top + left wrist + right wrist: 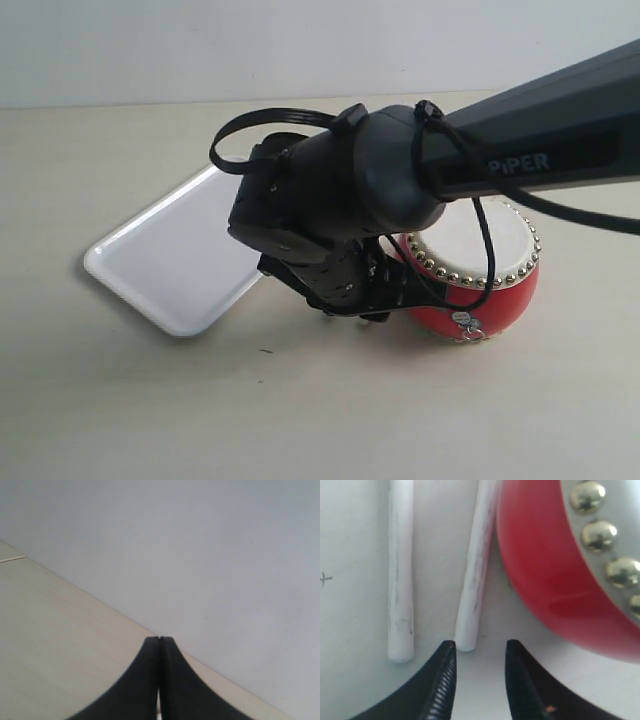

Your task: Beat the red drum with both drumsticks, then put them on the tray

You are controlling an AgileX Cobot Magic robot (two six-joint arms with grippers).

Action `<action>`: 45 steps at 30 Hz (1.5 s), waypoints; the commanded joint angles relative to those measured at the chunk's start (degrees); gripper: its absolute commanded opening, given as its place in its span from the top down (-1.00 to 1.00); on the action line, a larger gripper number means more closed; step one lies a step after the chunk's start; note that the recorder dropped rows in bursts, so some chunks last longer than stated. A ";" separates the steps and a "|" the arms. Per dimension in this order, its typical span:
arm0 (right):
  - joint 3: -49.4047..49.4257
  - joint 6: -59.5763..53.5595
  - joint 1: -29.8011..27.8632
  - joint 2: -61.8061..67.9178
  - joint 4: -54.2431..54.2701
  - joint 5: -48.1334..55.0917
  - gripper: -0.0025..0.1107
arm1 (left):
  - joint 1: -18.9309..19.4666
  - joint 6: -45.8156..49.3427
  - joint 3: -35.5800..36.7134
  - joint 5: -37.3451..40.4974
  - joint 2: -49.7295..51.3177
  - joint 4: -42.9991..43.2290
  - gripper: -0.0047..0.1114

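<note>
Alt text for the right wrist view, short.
The open, empty right pincer points at the near ends of two pale drumsticks lying side by side on the table. A glossy red drum with gold studs sits right beside one of them.

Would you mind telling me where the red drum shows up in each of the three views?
Exterior view: the red drum sits right of centre, partly hidden behind the right arm.
Left wrist view: not in it; only table and wall beyond shut jaws.
Right wrist view: red drum close up, beside one drumstick, just past the open jaws.
Shared landmark: its gold studs, in the exterior and right wrist views.
</note>
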 commanded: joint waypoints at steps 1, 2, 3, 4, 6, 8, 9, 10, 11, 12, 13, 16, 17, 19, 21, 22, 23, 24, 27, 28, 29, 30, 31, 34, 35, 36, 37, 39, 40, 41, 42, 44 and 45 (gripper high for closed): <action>-0.44 0.34 -0.31 0.76 -0.83 -0.65 0.36 | -0.27 -0.14 0.19 -0.14 -0.39 0.25 0.92; -0.44 0.34 -0.31 0.91 -0.99 -0.65 0.36 | -0.27 -0.14 0.19 -0.14 -0.39 0.25 0.92; -0.44 0.80 -0.31 1.00 -1.40 -0.79 0.36 | -0.27 -0.14 0.19 -0.14 -0.39 0.25 0.92; -0.44 1.45 -0.31 1.13 -1.70 -0.79 0.36 | -0.27 -0.14 0.19 -0.14 -0.39 0.25 0.92; -0.44 2.37 -0.31 1.49 -2.31 -0.79 0.36 | -0.27 -0.14 0.19 -0.14 -0.39 0.25 0.92; -0.44 2.72 -0.31 1.73 -2.44 -1.19 0.36 | -0.27 -0.14 0.19 -0.14 -0.39 0.25 0.92; -0.44 2.72 -0.31 1.95 -2.58 -1.19 0.36 | -0.27 -0.14 0.19 -0.14 -0.39 0.25 0.92; -0.44 2.72 -0.31 2.07 -2.72 -1.19 0.36 | -0.27 -0.14 0.19 -0.14 -0.39 0.25 0.92; -0.44 2.82 -0.31 2.17 -2.89 -1.19 0.36 | -0.27 -0.14 0.19 -0.14 -0.39 0.25 0.92; -0.44 2.94 -0.31 2.42 -3.21 -1.19 0.36 | -0.27 -0.14 0.19 -0.14 -0.39 0.25 0.92; -0.44 3.41 -0.31 2.54 -3.35 -1.19 0.36 | -0.27 -0.14 0.19 -0.14 -0.39 0.25 0.92; -0.44 4.74 -0.31 2.91 -3.60 -1.19 0.36 | -0.27 -0.14 0.19 -0.14 -0.39 0.25 0.92; -0.44 4.85 -0.31 2.91 -3.60 -1.19 0.36 | -0.27 -0.14 0.19 -0.14 -0.39 0.25 0.92; -0.44 4.85 -0.31 3.03 -4.09 -1.32 0.36 | -0.27 -0.14 0.19 -0.14 -0.39 0.25 0.92; -0.44 4.95 -0.31 3.13 -4.53 -1.32 0.36 | -0.27 -0.14 0.19 -0.14 -0.39 0.25 0.92; -0.44 5.07 -0.31 3.13 -4.60 -1.32 0.36 | -0.27 -0.14 0.19 -0.14 -0.39 0.25 0.92; -0.44 5.23 -0.31 3.23 -4.71 -1.32 0.36 | -0.27 -0.14 0.19 -0.14 -0.39 0.25 0.92; -0.44 5.23 -0.31 3.36 -4.70 -1.32 0.36 | -0.27 -0.14 0.19 -0.14 -0.39 0.25 0.92; -0.44 5.23 -0.31 3.76 -4.28 -1.32 0.36 | -0.27 -0.14 0.19 -0.14 -0.39 0.25 0.92; -0.44 5.23 -0.31 4.02 -4.28 -1.32 0.36 | -0.27 -0.14 0.19 -0.14 -0.39 0.25 0.92; -0.44 5.23 -0.31 4.15 -4.28 -1.32 0.36 | -0.27 -0.14 0.19 -0.14 -0.39 0.25 0.92; -0.44 5.53 -0.31 4.24 -4.28 -1.32 0.36 | -0.27 -0.14 0.19 -0.14 -0.39 0.25 0.92; -0.44 6.17 -0.31 4.24 -4.28 -1.32 0.36 | -0.27 -0.14 0.19 -0.14 -0.39 0.25 0.92; -0.44 6.32 -0.31 4.24 -5.15 -1.12 0.36 | -0.27 -0.14 0.19 -0.14 -0.39 0.25 0.92; -0.44 6.32 -0.31 4.24 -5.31 -0.99 0.36 | -0.27 -0.14 0.19 -0.14 -0.39 0.25 0.92; -0.44 6.32 -0.31 4.41 -5.29 -0.99 0.36 | -0.27 -0.14 0.19 -0.14 -0.39 0.25 0.92; -0.44 6.32 -0.31 4.41 -5.29 -0.99 0.36 | -0.27 -0.14 0.19 -0.14 -0.39 0.25 0.92; -0.44 6.32 -0.31 4.64 -5.57 -1.10 0.36 | -0.27 -0.14 0.19 -0.14 -0.39 0.25 0.92; -0.44 6.32 -0.31 4.73 -5.74 -1.10 0.36 | -0.27 -0.14 0.19 -0.14 -0.39 0.25 0.92; -0.44 6.32 -0.31 4.85 -5.72 -1.10 0.36 | -0.27 -0.14 0.19 -0.14 -0.39 0.25 0.92; -0.44 6.32 -0.31 4.85 -5.72 -1.10 0.36 | -0.27 -0.14 0.19 -0.14 -0.39 0.25 0.92; -0.44 6.43 -0.31 4.94 -5.72 -1.22 0.36 | -0.27 -0.14 0.19 -0.14 -0.39 0.25 0.92; -0.44 6.80 -0.31 4.94 -5.72 -1.22 0.36 | -0.27 -0.14 0.19 -0.14 -0.39 0.25 0.92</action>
